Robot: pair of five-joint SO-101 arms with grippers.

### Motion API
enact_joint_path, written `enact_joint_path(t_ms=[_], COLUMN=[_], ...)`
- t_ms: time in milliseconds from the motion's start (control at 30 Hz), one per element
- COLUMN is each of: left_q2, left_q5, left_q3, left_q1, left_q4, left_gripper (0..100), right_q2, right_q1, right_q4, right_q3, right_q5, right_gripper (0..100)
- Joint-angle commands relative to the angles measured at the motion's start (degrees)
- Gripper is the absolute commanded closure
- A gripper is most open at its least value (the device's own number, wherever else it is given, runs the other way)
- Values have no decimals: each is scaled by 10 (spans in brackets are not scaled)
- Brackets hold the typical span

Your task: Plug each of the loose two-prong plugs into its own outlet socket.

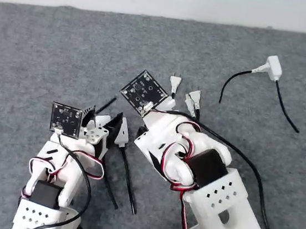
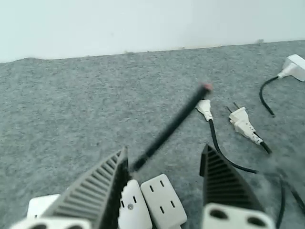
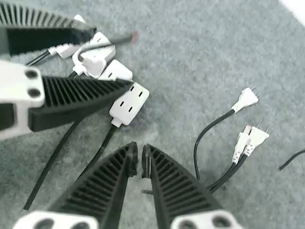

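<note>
- The white two-slot outlet sockets (image 2: 162, 202) are cut off by the frame edge in the left wrist view. One is partly behind a jaw.
- The second white plug (image 3: 257, 136) lies against another white body. Whether that body is a separate plug cannot be told.
- The left gripper (image 2: 165, 150) hangs well above the grey carpeted table (image 1: 38, 50). Its jaws are spread wide, straddle the sockets and grip nothing. A black cable stub with a reddish tip (image 2: 171, 126) slants up between them.
- The right gripper (image 3: 139, 149) hangs just beside the sockets, angled down. Its fingers are closed to a narrow slit, apparently on nothing.
- The white two-prong plug (image 1: 174, 83) lies flat beyond the right arm, near the second plug. Its long axis runs toward the far edge, with the prongs pointing away from the arms.
- The socket slots face up.
</note>
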Motion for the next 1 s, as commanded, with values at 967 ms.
enact_joint_path(t_ms=[967], left_q2=[-9], left_q5=[-24], left_q3=[-49], left_q1=[-76], left_q4=[-32], left_gripper=[756], right_q2=[145], right_q1=[-51], right_q4=[-315], right_q3=[142], right_q5=[2], right_gripper=[804])
